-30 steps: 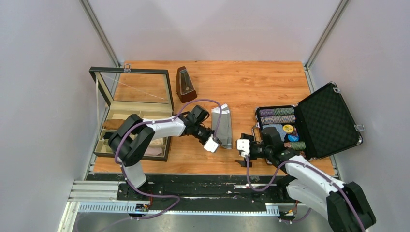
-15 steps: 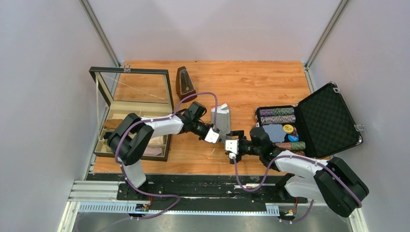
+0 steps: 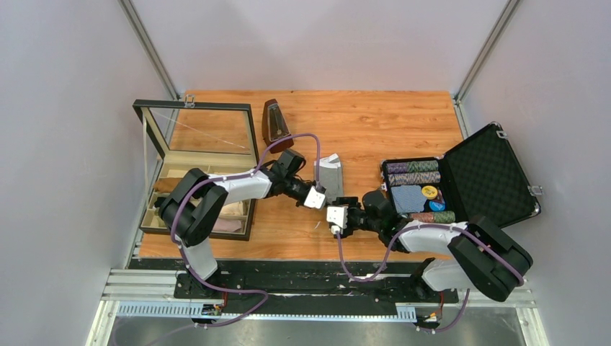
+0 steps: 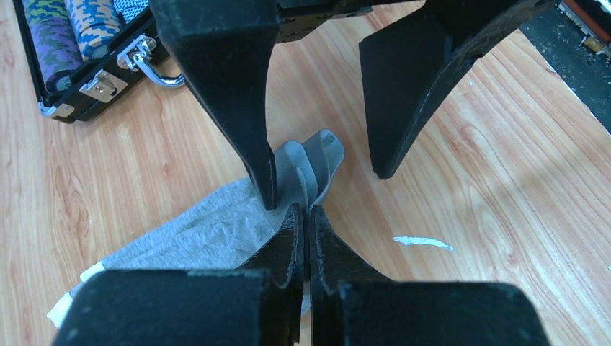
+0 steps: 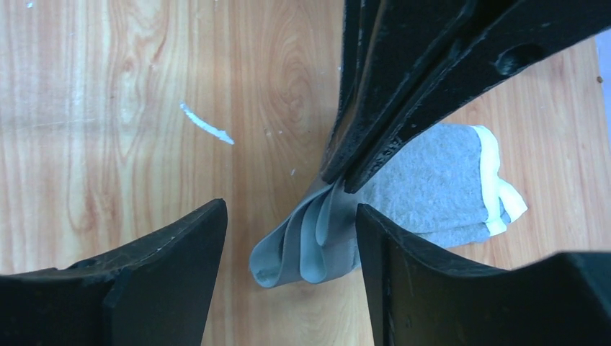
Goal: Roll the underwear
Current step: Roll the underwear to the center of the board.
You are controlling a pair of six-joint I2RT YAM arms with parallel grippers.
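Note:
The grey underwear (image 3: 331, 175) lies folded on the wooden table, white trim at its far end. My left gripper (image 3: 323, 200) is shut on the folded waistband (image 4: 311, 160) at the near end, and lifts it off the wood. In the left wrist view its tips (image 4: 306, 216) meet on the band, with the grey cloth (image 4: 191, 231) behind. My right gripper (image 3: 333, 210) is open, with its fingers on either side of the waistband loops (image 5: 308, 245). Its midpoint (image 5: 292, 216) is just beside them, not touching. The underwear body (image 5: 432, 180) lies beyond.
An open black case (image 3: 484, 173) of poker chips stands to the right, and also shows in the left wrist view (image 4: 86, 72). A glass-lidded box (image 3: 224, 230) holding cloth rolls is at the left. A metronome (image 3: 276, 126) stands behind. A white scuff (image 5: 207, 128) marks the wood.
My right gripper has moved left from near the case to the underwear's near end. My left gripper has shifted slightly back, with the waistband in it.

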